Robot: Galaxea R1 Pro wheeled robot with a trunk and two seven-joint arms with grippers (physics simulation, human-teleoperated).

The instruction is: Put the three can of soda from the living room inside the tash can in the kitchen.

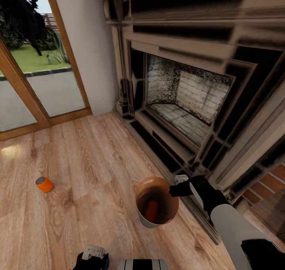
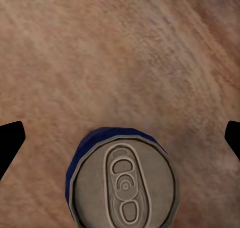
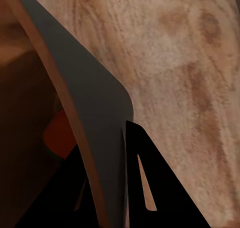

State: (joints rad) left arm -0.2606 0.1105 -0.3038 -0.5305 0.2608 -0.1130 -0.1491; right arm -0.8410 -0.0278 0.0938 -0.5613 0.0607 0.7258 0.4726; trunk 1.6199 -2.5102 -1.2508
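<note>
One bright orange can of soda (image 1: pixel 44 184) stands upright on the wood floor at the left. A second orange can (image 1: pixel 151 210) rests inside the tash can (image 1: pixel 147 221), which stands before the fireplace. My right gripper (image 1: pixel 177 190) is shut on the bin's rim; in the right wrist view the bin's wall (image 3: pixel 95 87) runs between its fingers (image 3: pixel 145 188). The dark blue can (image 2: pixel 122 185) stands upright on the floor, directly under my left gripper (image 2: pixel 121 138). That gripper is open, with its fingers spread wide to either side of the can.
The ornate dark fireplace (image 1: pixel 186 99) fills the right side, its hearth edge close behind the bin. A glass door with a wood frame (image 1: pixel 39 84) is at the back left. Red brick (image 1: pixel 269 183) shows at the far right.
</note>
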